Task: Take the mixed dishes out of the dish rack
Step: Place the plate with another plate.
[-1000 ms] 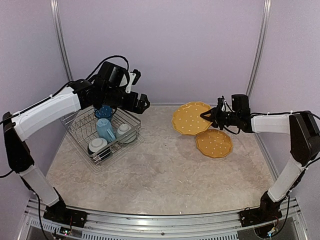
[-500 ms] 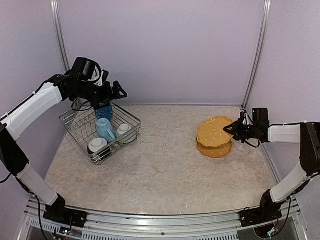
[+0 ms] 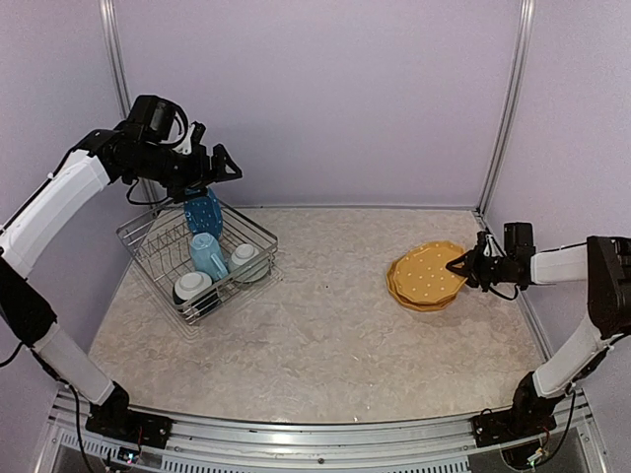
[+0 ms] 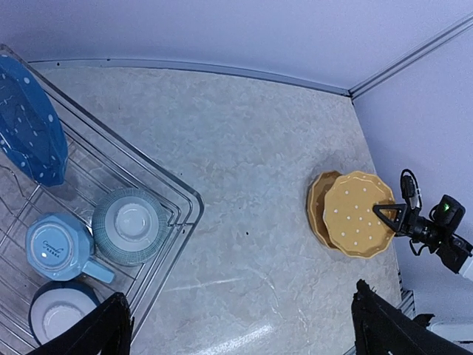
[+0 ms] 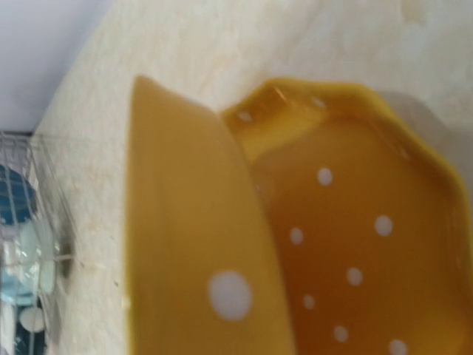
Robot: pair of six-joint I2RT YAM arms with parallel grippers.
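The wire dish rack [image 3: 258, 233] stands at the back left. A blue dotted plate [image 3: 203, 212] stands upright in it, beside a light blue mug [image 3: 207, 254] and two white bowls [image 3: 246, 261] [image 3: 192, 287]. My left gripper [image 3: 215, 166] hovers open and empty above the rack's far side. In the left wrist view I see the blue plate [image 4: 29, 129], the mug [image 4: 58, 248] and a bowl [image 4: 129, 224]. My right gripper [image 3: 461, 264] is shut on the rim of an orange dotted plate [image 3: 430, 270] [image 5: 199, 244], tilted on the second orange plate [image 5: 362, 214].
The enclosure's back wall and right post [image 3: 505, 108] are close behind the plates. The rack's near rim [image 4: 185, 198] runs diagonally through the left wrist view. The table's right edge lies just past my right gripper.
My right gripper has carried the orange plate right and down onto the other orange plate. My left arm has swung left and back above the rack, empty.
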